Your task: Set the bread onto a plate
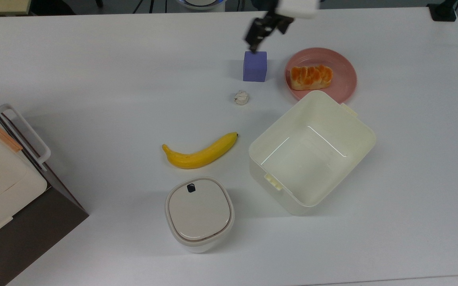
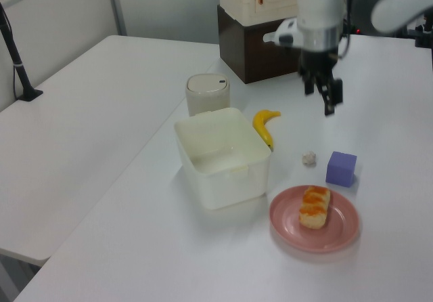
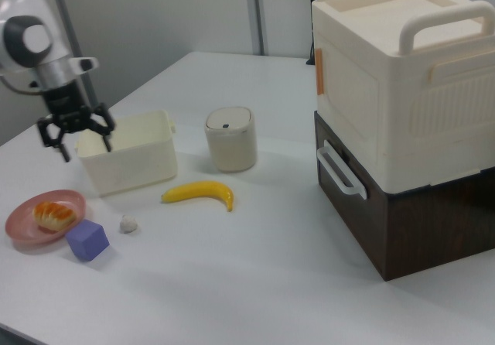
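Pink plate (image 1: 342, 67) under bread (image 1: 311, 77), inside rim; hand (image 3: 77, 136) released, aloft.

Bread (image 1: 311, 77) lying on pink plate (image 1: 342, 69); claw (image 1: 261, 35) raised above purple block (image 1: 255, 66), well apart from bread.

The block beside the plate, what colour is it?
Purple; the block shows best in the top view, left of the pink plate.

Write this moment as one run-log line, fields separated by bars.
bread: lying on plate | gripper: open, empty, raised above table | task: looks done
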